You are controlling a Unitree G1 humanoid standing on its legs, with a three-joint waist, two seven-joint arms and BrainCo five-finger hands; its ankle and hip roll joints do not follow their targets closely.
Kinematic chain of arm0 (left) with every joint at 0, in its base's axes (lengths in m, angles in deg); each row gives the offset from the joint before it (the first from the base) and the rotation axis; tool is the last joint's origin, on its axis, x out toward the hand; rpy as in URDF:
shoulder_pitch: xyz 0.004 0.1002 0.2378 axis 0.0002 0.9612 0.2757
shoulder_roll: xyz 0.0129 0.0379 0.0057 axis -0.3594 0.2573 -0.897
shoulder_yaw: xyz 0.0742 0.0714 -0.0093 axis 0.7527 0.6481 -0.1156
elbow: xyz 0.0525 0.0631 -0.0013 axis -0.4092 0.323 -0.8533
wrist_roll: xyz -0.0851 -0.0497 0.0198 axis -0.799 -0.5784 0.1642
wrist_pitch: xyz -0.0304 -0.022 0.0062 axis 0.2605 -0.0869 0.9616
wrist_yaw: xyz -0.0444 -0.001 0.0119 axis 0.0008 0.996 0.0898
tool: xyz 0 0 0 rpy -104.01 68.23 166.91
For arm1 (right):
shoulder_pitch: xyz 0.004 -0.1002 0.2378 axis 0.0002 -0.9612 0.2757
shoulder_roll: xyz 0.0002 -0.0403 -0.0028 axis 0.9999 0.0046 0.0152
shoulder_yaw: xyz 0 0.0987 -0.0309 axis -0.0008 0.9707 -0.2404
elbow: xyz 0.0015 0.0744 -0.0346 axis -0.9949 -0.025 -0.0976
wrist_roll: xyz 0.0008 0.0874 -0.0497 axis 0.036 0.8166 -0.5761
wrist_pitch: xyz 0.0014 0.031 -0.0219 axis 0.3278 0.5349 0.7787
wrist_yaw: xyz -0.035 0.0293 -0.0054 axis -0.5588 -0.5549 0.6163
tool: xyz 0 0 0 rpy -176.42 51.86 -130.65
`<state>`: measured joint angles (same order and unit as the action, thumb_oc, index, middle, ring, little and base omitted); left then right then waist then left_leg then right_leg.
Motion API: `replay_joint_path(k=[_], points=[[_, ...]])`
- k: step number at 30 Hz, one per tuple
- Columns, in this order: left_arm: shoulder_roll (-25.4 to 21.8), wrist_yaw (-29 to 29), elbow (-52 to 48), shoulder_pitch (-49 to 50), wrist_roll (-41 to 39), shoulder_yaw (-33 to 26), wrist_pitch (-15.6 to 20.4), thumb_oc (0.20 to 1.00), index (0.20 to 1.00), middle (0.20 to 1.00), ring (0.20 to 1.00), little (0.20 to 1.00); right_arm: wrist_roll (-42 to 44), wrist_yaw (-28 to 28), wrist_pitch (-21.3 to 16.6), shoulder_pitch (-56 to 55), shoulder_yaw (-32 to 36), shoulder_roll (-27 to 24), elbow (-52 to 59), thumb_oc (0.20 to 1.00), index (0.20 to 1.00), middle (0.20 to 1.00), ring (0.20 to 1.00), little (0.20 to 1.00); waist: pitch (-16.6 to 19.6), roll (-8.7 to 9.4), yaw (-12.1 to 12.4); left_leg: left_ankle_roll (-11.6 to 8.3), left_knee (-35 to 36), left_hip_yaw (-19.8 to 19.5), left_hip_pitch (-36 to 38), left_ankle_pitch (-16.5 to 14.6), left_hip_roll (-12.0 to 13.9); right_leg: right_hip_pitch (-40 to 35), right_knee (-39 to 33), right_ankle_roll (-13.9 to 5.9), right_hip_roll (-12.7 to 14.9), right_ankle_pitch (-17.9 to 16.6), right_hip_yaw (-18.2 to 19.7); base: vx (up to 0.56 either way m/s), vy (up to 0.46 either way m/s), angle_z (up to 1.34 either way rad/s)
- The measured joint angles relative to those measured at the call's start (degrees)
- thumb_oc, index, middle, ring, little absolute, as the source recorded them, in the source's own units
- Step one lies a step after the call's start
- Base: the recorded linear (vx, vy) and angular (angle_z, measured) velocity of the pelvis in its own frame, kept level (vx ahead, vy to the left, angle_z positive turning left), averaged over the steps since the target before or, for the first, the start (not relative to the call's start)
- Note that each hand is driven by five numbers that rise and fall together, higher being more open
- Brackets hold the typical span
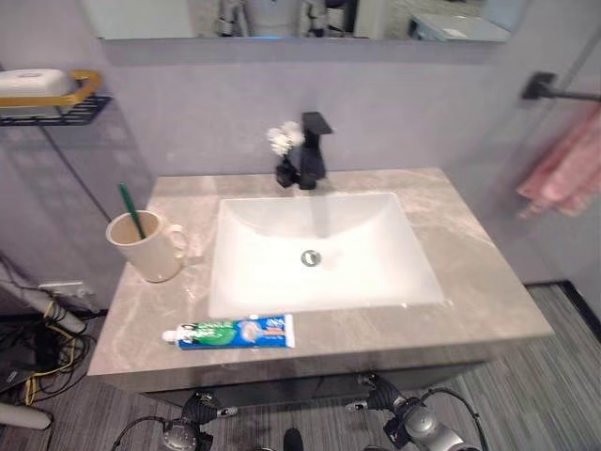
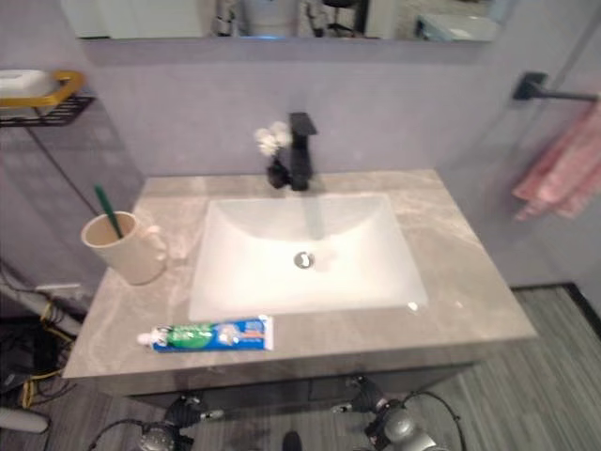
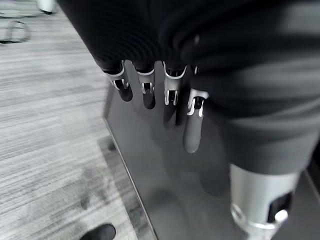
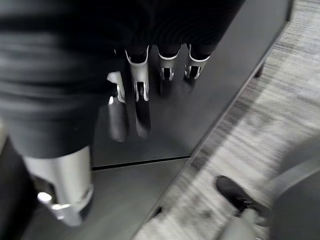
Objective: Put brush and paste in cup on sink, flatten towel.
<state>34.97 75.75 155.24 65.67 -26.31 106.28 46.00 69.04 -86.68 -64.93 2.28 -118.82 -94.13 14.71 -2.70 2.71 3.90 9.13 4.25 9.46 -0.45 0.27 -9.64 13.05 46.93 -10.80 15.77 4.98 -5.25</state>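
A cream cup [image 1: 146,246] stands on the left of the grey counter [image 1: 474,272], with a green toothbrush [image 1: 130,209] upright inside it. A blue and white toothpaste tube [image 1: 230,332] lies flat along the counter's front edge, just before the basin. A pink towel [image 1: 563,169] hangs bunched from a black bar [image 1: 568,92] on the right wall. My left hand [image 3: 173,92] and right hand [image 4: 141,100] hang low in front of the dark cabinet, below the counter edge. Their fingers are relaxed and hold nothing. Both hands are apart from every object.
A white basin [image 1: 319,249] fills the counter's middle, with a black faucet [image 1: 313,150] and a small vase of white flowers [image 1: 284,141] behind it. A wire shelf [image 1: 52,99] with a white item hangs on the left wall. Cables lie on the floor at left.
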Motion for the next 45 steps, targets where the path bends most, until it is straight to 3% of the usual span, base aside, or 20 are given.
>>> replay_joint_path(k=[2,4,6,8,9,10,11,16,17,19,22,25,28,29,31,34,36,38,39,45], points=[[1.0,0.6,2.7,0.8,0.1,-0.2,-1.4,1.000,1.000,1.000,1.000,1.000,0.1,-0.2,-0.6,-2.1,1.6,-0.1,1.2,1.000,1.000,1.000,1.000,1.000,-3.0,-1.59,-2.6,-2.70,0.2,-1.4,2.6,-1.6,2.1,4.7,-9.1,4.23,-8.2,5.2,-0.5,0.30,-0.047,-0.07],[2.8,1.0,3.2,1.3,0.2,0.0,-2.1,1.000,1.000,1.000,1.000,1.000,0.1,-0.5,-0.3,-2.6,2.0,-1.6,1.7,1.000,1.000,1.000,1.000,1.000,-3.6,-2.45,-4.0,-8.75,-0.4,-2.0,3.1,-4.1,3.4,5.9,-25.7,6.80,-12.7,2.2,-2.5,0.19,-0.164,0.19],[3.5,1.0,3.3,3.5,0.6,-0.4,-2.2,1.000,1.000,1.000,1.000,1.000,0.1,-0.5,-0.1,-5.3,1.0,-2.8,2.0,1.000,1.000,1.000,1.000,1.000,-3.6,-1.56,-4.0,-18.18,-3.1,1.2,4.1,-9.4,4.2,3.2,-38.9,8.31,-15.7,-5.8,-0.9,0.11,-0.176,0.16],[2.6,1.3,4.6,6.3,0.7,-0.7,-3.2,1.000,1.000,1.000,1.000,1.000,-0.3,-1.0,-0.4,-9.1,-0.5,-3.2,2.3,1.000,1.000,1.000,1.000,1.000,-3.2,0.77,-4.3,-14.29,-6.7,0.7,5.9,-6.5,2.4,-7.0,-47.4,12.08,-14.9,-13.6,-1.2,0.09,-0.205,0.24],[0.6,1.6,4.6,5.9,0.7,-2.7,-3.1,1.000,1.000,1.000,1.000,1.000,-0.4,-0.7,0.4,-9.3,-0.4,-1.7,2.1,1.000,1.000,1.000,1.000,1.000,-3.8,5.02,-4.4,-15.17,-18.1,0.6,-0.8,-6.1,0.3,-8.8,-51.2,12.58,-10.2,-14.1,0.3,0.10,-0.349,0.72],[-0.4,1.4,3.4,4.8,0.7,-3.1,-2.9,1.000,1.000,1.000,1.000,1.000,-0.4,-1.3,-0.2,-10.2,-0.3,-3.3,2.6,1.000,1.000,1.000,1.000,1.000,-4.3,2.79,-4.2,-10.33,-10.4,0.6,-2.7,-4.4,8.6,-8.5,-50.3,9.65,-12.0,-12.6,-0.4,0.08,-0.310,0.87],[-0.5,0.7,2.0,4.9,0.6,-2.8,-2.9,1.000,1.000,1.000,1.000,1.000,-1.2,-1.5,-1.5,-11.3,-0.5,-5.7,4.3,1.000,1.000,1.000,1.000,1.000,-5.1,0.65,-4.3,-11.91,-6.4,0.9,-1.8,-1.4,12.0,-8.1,-47.8,7.92,-13.3,-9.4,-0.2,0.02,-0.293,0.68],[2.2,0.4,-0.3,2.9,0.7,0.7,-1.4,1.000,1.000,1.000,1.000,1.000,-2.2,-1.6,-4.5,-10.1,-0.5,-5.6,4.9,1.000,1.000,1.000,1.000,1.000,-4.5,-1.63,-4.4,-14.57,-2.2,-0.8,-4.2,1.4,15.3,-2.7,-35.1,11.66,-15.8,-1.8,-2.9,-0.10,-0.160,0.29],[2.0,0.4,-0.3,-0.4,1.3,2.3,-1.2,1.000,1.000,1.000,1.000,1.000,-2.2,-1.6,-5.6,-9.7,-0.7,-6.1,6.5,1.000,1.000,1.000,1.000,1.000,-4.8,-0.27,-5.5,-14.40,-3.3,3.1,-5.9,1.1,16.3,-1.9,-37.9,14.25,-14.7,-2.4,-5.2,-0.10,-0.012,0.89],[2.0,0.4,-0.1,-1.3,1.4,2.1,-1.5,1.000,1.000,1.000,1.000,1.000,-2.2,-1.6,-5.5,-8.4,-0.7,-5.7,6.5,1.000,1.000,1.000,1.000,1.000,-4.8,-0.02,-6.4,-14.22,-6.5,12.0,-5.0,1.3,17.8,-2.9,-40.8,14.28,-13.7,-3.3,-5.6,-0.06,0.015,0.46],[2.9,0.4,-0.1,-1.3,2.9,2.3,-1.5,1.000,1.000,1.000,1.000,1.000,-2.2,-1.5,-5.8,-7.0,-0.7,-5.7,5.7,1.000,1.000,1.000,1.000,1.000,-4.2,-1.39,-6.6,-14.50,-8.5,1.6,0.0,1.0,15.1,-3.4,-42.9,11.03,-13.6,-5.5,-3.6,-0.06,0.123,-0.13],[4.2,0.4,-0.1,-2.0,3.0,2.7,-1.5,1.000,1.000,1.000,1.000,1.000,-2.0,-1.0,-5.7,-5.4,1.3,-5.3,3.9,1.000,1.000,1.000,1.000,1.000,-3.3,-3.04,-8.2,-14.23,-5.9,0.5,4.2,1.0,12.9,-4.0,-45.2,9.75,-14.0,-7.7,-4.1,0.00,0.171,0.15],[4.0,0.5,-0.5,-4.7,3.5,6.0,0.3,1.000,1.000,1.000,1.000,1.000,-0.6,1.3,-2.1,-1.9,5.4,-4.5,-1.4,1.000,1.000,1.000,1.000,1.000,-3.0,-4.10,-7.6,-7.62,-0.4,0.4,5.2,-3.1,9.1,-1.0,-44.6,8.88,-14.7,-10.1,-3.1,-0.06,0.314,-0.19],[3.7,0.5,-0.5,-4.7,3.7,6.0,0.4,1.000,1.000,1.000,1.000,1.000,0.1,2.2,-1.5,-0.4,6.1,-4.3,-1.9,1.000,1.000,1.000,1.000,1.000,-3.5,-2.81,-7.7,-6.73,1.0,0.9,4.2,-2.9,7.0,1.5,-44.2,5.86,-13.3,-8.8,-1.0,-0.17,0.303,-0.87],[3.6,0.4,-1.8,-4.4,4.8,5.5,0.5,1.000,1.000,1.000,1.000,1.000,0.1,2.2,-1.2,0.2,5.9,-4.2,-2.1,1.000,1.000,1.000,1.000,1.000,-4.1,-4.26,-7.6,-3.18,0.6,5.3,1.4,-1.0,9.1,4.5,-40.7,6.69,-13.5,-9.9,-1.6,-0.10,0.104,-0.65],[3.6,0.4,-2.3,-5.1,5.2,4.5,0.6,1.000,1.000,1.000,1.000,1.000,0.0,2.0,-0.8,0.4,5.5,-4.0,-1.2,1.000,1.000,1.000,1.000,1.000,-4.5,-5.82,-6.4,-3.50,-0.4,6.7,-2.1,-1.1,10.9,8.3,-31.8,4.64,-12.5,-9.1,-0.5,-0.17,0.019,-0.34],[1.1,0.3,-2.1,-5.1,5.2,3.7,0.6,1.000,1.000,1.000,1.000,1.000,-0.1,1.9,-0.8,1.1,2.9,-3.5,0.5,1.000,1.000,1.000,1.000,1.000,-5.7,-2.96,-5.9,-2.56,-1.8,7.6,-4.3,0.8,10.8,4.4,-30.0,0.83,-9.3,-6.3,2.8,-0.14,0.010,-0.18],[-0.5,0.3,-2.1,-4.6,5.2,3.4,0.6,1.000,1.000,1.000,1.000,1.000,-0.3,1.9,-0.8,1.5,2.9,-3.1,0.5,1.000,1.000,1.000,1.000,1.000,-5.7,-2.08,-4.1,-3.10,-0.7,9.3,-3.7,1.9,11.2,-0.5,-31.5,0.47,-7.8,-4.5,1.9,-0.05,-0.064,-0.40],[-1.2,0.3,-1.9,-3.1,5.2,1.5,0.6,1.000,1.000,1.000,1.000,1.000,-1.2,1.9,-0.8,1.5,3.0,-2.8,0.4,1.000,1.000,1.000,1.000,1.000,-4.8,-0.94,-3.0,-4.67,0.4,10.0,-2.3,2.4,11.1,-8.4,-41.3,-0.38,-6.5,-4.4,-0.4,0.02,-0.088,-0.39],[-4.4,1.3,-12.1,5.4,6.2,2.0,1.0,1.000,1.000,1.000,1.000,1.000,-2.3,1.5,-1.2,-0.3,4.5,-5.5,2.3,1.000,1.000,1.000,1.000,1.000,0.7,-0.65,-3.3,-9.93,1.0,6.4,-1.5,4.8,12.5,-16.3,-51.0,3.75,-9.0,-5.6,-3.6,0.01,-0.071,0.19]])
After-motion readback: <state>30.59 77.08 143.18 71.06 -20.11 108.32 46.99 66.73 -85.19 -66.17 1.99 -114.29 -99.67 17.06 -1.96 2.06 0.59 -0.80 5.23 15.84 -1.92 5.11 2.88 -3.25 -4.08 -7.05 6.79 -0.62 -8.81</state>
